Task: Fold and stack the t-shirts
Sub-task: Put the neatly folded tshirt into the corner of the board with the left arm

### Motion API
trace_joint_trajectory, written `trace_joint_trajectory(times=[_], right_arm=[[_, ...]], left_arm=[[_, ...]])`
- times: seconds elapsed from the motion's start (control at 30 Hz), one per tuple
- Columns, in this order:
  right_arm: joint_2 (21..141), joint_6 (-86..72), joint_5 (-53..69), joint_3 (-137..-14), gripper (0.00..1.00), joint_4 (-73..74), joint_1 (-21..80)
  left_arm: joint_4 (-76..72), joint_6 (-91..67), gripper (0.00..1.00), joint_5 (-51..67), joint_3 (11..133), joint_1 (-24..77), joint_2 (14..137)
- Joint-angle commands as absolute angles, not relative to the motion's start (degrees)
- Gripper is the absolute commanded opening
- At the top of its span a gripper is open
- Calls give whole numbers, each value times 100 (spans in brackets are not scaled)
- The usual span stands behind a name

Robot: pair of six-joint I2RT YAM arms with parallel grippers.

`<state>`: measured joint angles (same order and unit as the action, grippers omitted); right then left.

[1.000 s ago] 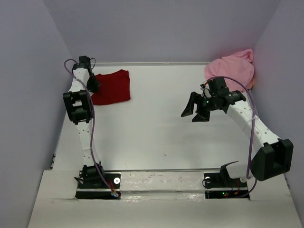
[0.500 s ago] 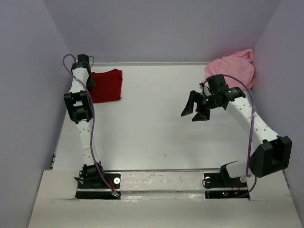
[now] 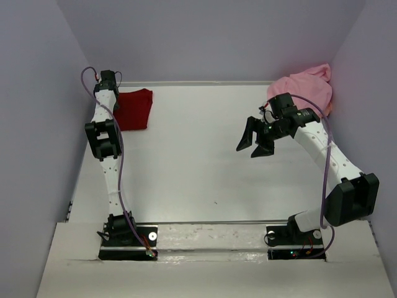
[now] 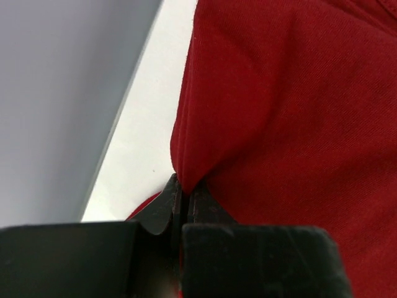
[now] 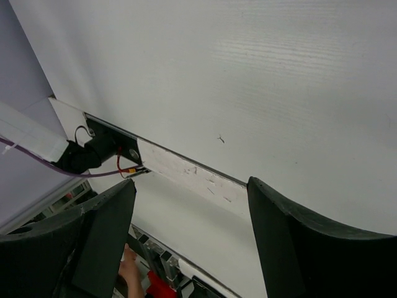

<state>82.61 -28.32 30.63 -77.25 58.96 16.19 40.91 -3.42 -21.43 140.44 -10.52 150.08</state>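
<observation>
I pinch the dark red t-shirt (image 3: 133, 108) in my left gripper (image 4: 185, 194), likely to park it aside, my right gripper (image 3: 255, 144) hanging open for the pink t-shirt (image 3: 304, 91).
</observation>
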Motion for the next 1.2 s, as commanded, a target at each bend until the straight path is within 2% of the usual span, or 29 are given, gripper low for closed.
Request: trace_joint_trajectory(times=[0.0, 0.47, 0.63, 0.7, 0.77, 0.83, 1.17], right_arm=[[8244, -2768, 3103, -8016, 78, 6108, 1591], [8244, -2935, 3146, -7823, 78, 6038, 1591], [8218, -2971, 3173, -7734, 78, 5994, 1591], [8226, -2979, 3173, -7708, 78, 5985, 1591], [8209, -3006, 3190, -7691, 78, 5942, 1591], [8200, -3023, 3217, -7664, 78, 5915, 1591], [8183, -3050, 3243, -7638, 79, 5862, 1591]], left_arm=[[3666, -141, 0, -2618, 14300, -1134, 14976], [3243, 35, 0, -3006, 14466, -1327, 15284], [3217, -176, 0, -2751, 14563, -1459, 15337], [3217, -237, 7, -2664, 14572, -1511, 15337], [3234, -272, 20, -2628, 14607, -1521, 15346], [3243, -316, 25, -2610, 14625, -1521, 15328], [2971, -352, 27, -2022, 14511, -1477, 15109]])
